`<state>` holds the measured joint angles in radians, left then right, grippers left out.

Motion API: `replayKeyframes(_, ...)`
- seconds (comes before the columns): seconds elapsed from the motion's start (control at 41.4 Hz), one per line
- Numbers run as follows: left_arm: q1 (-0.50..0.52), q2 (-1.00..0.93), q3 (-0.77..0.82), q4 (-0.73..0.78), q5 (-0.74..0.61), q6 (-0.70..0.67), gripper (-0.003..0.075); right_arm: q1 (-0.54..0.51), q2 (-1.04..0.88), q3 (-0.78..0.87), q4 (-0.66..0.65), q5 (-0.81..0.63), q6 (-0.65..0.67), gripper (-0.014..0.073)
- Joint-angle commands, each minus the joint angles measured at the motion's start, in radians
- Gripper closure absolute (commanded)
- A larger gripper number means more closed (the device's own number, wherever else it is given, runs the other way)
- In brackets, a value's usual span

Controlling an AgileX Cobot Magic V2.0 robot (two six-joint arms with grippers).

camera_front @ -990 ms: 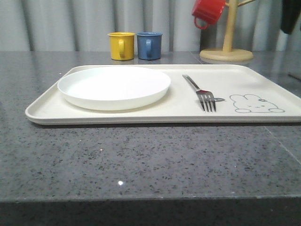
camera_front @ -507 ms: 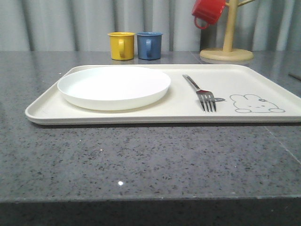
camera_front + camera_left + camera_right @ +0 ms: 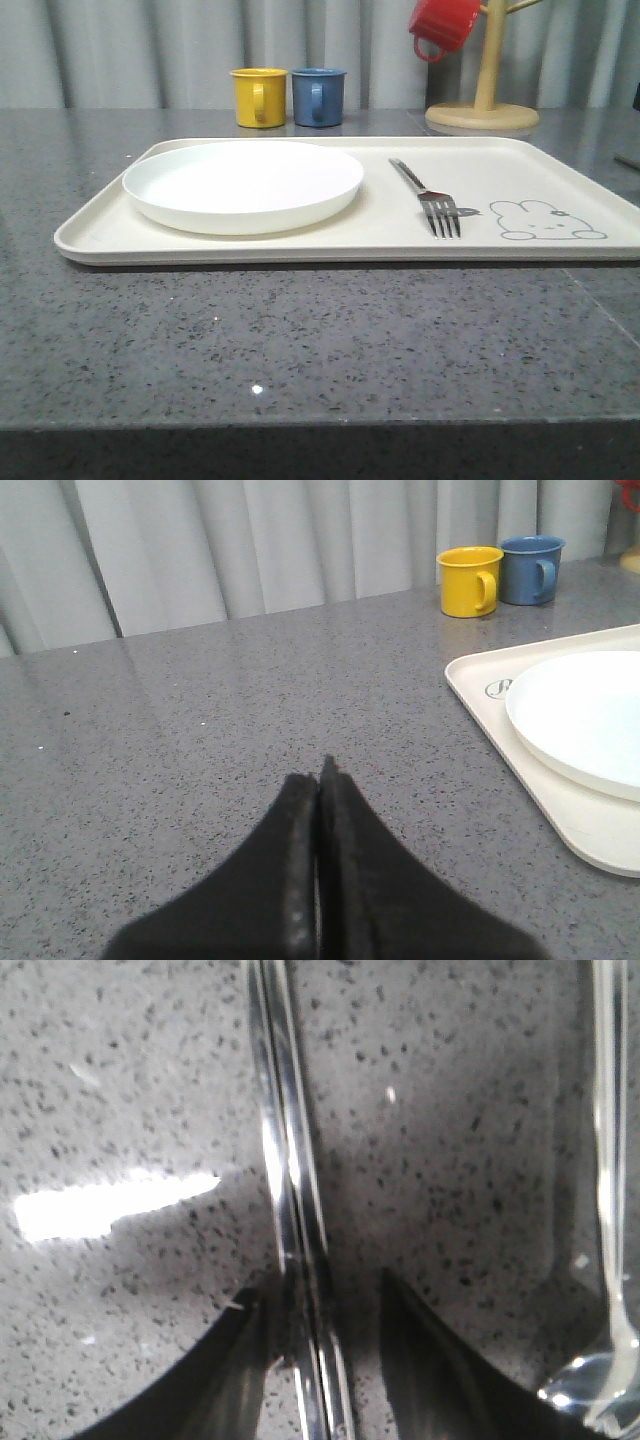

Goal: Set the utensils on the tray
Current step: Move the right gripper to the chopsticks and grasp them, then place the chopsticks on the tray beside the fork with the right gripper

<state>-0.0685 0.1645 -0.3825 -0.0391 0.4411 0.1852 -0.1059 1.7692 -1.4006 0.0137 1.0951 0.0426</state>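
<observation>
Fork [image 3: 428,193] lies flat on the tray [image 3: 380,228], tines toward the camera, between the white plate [image 3: 243,183] and the rabbit print [image 3: 545,221]. Chopsticks [image 3: 295,1200] lie side by side on the grey speckled counter [image 3: 120,1080], running between the right gripper [image 3: 318,1305] fingers [image 3: 235,1360]; fingers are apart, one on each side of the pair, contact not discernible. Spoon [image 3: 608,1210] lies on the counter near the chopsticks, bowl end at the frame corner. Left gripper [image 3: 318,780] fingertips are pressed together with nothing between them, above bare counter, beside the tray's short edge. Yellow mug [image 3: 258,96] and blue mug [image 3: 318,96] stand behind the tray; red mug [image 3: 443,25] hangs on the wooden mug tree [image 3: 484,90].
</observation>
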Motion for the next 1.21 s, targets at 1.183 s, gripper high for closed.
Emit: replayKeyframes(1.183,0.0,0.01,-0.029,-0.011,-0.084,-0.006,0.0739,0.302,-0.136,-0.103,0.005,0.076,0.204,0.053)
